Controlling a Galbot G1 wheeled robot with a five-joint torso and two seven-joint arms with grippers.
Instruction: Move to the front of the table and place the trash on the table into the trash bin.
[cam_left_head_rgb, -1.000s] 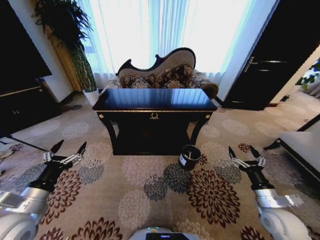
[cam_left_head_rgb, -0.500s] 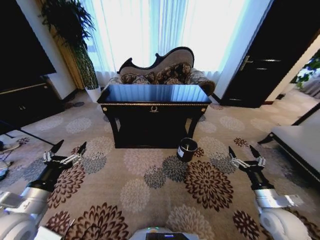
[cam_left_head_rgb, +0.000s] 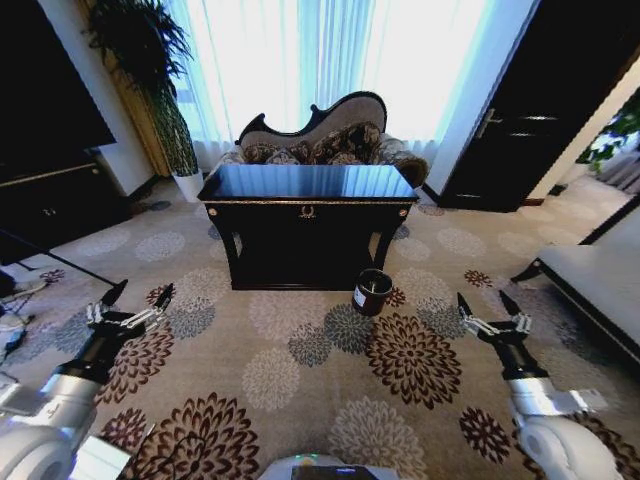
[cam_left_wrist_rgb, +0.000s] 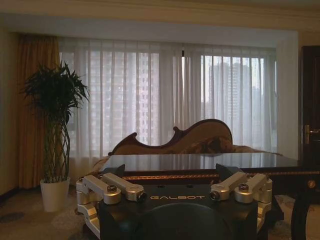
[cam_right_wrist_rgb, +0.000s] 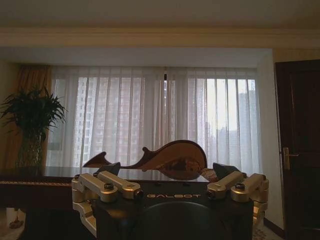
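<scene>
While the head view looks down over a floral-patterned beige carpet (cam_left_head_rgb: 300, 370), the large glossy black rectangular console table with gold trim and a gold front emblem (cam_left_head_rgb: 308, 205) stands ahead at centre, well apart from both arms. Small dark cylindrical trash bin with a white side label (cam_left_head_rgb: 371, 292) sits on the carpet just beside the table's front right leg. Tabletop is a glossy reflection; can't tell any trash on it from here. Patterned brown sofa with a dark curved frame (cam_left_head_rgb: 325, 140) is behind the table, potted green plant in a white pot (cam_left_head_rgb: 160, 90) to its left. Left gripper (cam_left_head_rgb: 132, 306) is held level on the left, higher than the table top, fingers spread wide, holding nothing. Right gripper (cam_left_head_rgb: 492, 309) is held level on the right, also higher than the table top, likewise spread wide and empty. Left wrist view: left gripper (cam_left_wrist_rgb: 175, 187) in the foreground, silver finger links set far apart, nothing between them; console table (cam_left_wrist_rgb: 200, 162) edge-on beyond it, sofa (cam_left_wrist_rgb: 175, 142) back and sheer white curtains (cam_left_wrist_rgb: 165, 95) behind, plant (cam_left_wrist_rgb: 55, 125) at the side. Right wrist view: right gripper (cam_right_wrist_rgb: 170, 186) same wide-apart pose, empty; table (cam_right_wrist_rgb: 35, 177) top partly visible to one side, sofa (cam_right_wrist_rgb: 172, 160) back over the gripper body, dark wooden door (cam_right_wrist_rgb: 297, 150) at the edge.
</scene>
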